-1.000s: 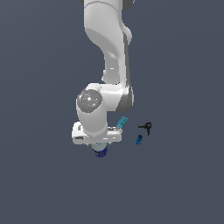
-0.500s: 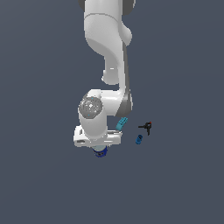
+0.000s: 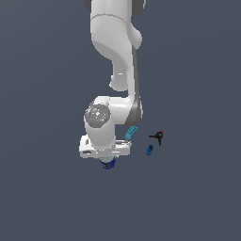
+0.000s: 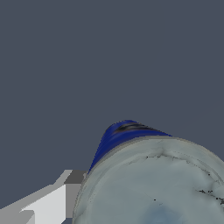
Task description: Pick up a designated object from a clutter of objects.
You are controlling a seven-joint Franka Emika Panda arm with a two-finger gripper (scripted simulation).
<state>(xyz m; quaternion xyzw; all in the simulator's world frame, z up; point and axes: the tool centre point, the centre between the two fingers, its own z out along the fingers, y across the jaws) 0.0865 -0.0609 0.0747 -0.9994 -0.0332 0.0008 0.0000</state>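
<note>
The designated object, a dark-blue can [image 3: 108,164] with a pale grey top, pokes out just under my hand in the exterior view. In the wrist view the blue can [image 4: 153,188] fills the lower part of the picture, very close. My gripper [image 3: 106,157] is down over it. One pale finger [image 4: 48,203] stands right against the can's side; the other finger is hidden. The frames do not show whether the jaws are pressed onto the can. The rest of the clutter lies to the exterior view's right.
A teal rectangular block [image 3: 131,133] sits partly behind my wrist. A tiny blue cylinder [image 3: 149,150] and a small black tool with a red tip [image 3: 157,137] lie farther to the exterior view's right. All of it rests on a plain dark grey floor [image 3: 197,197].
The arm sank a little towards the can over the first half second. Since then it has stayed almost still. The clutter has not moved.
</note>
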